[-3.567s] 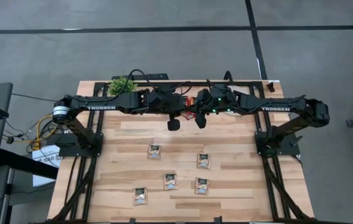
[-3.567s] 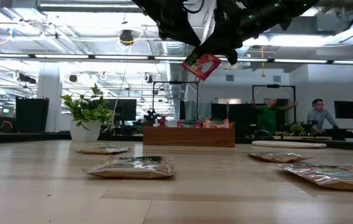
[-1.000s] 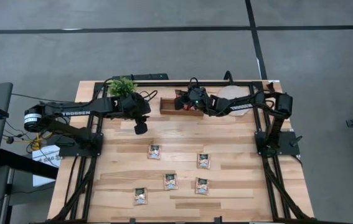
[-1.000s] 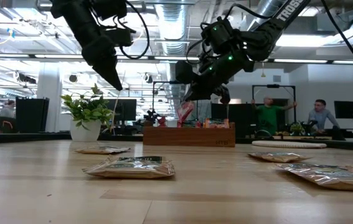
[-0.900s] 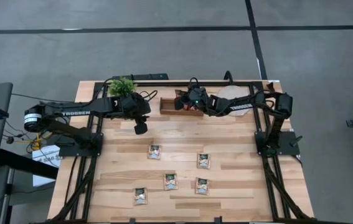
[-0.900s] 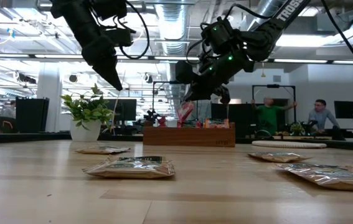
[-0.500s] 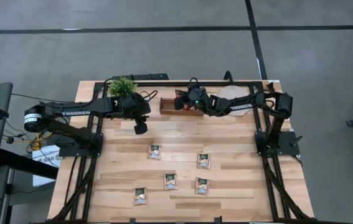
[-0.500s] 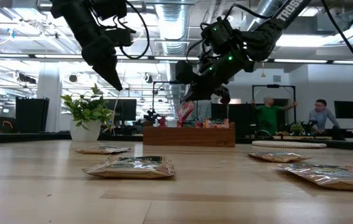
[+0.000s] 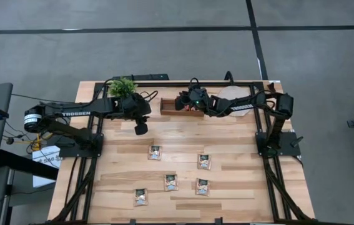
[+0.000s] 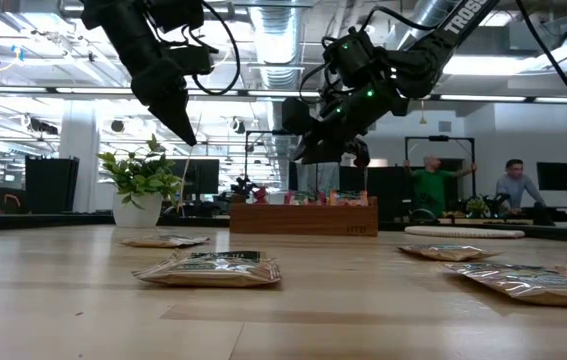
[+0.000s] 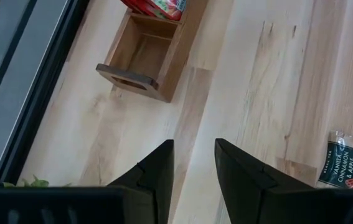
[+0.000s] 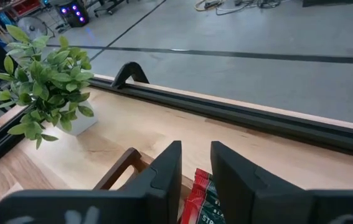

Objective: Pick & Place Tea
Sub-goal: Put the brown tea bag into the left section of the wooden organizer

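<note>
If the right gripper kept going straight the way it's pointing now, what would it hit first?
Most likely the table top or the black rail beyond the wooden tray: the right gripper points out over it with its jaws apart. Depth is hard to judge.

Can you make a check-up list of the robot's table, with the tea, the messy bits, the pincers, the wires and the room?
Surface: wooden table, bare planks in between.
Job's things: five tea sachets lying flat; red sachets standing in the wooden tray.
Clutter: potted plant, round pale disc.
Pincers: right pincer open above the tray, nothing in it; left pincer open, empty, waiting beside the tray's end.
Cables: wires off the table's left edge.
Surroundings: grey floor; two people far behind.
</note>
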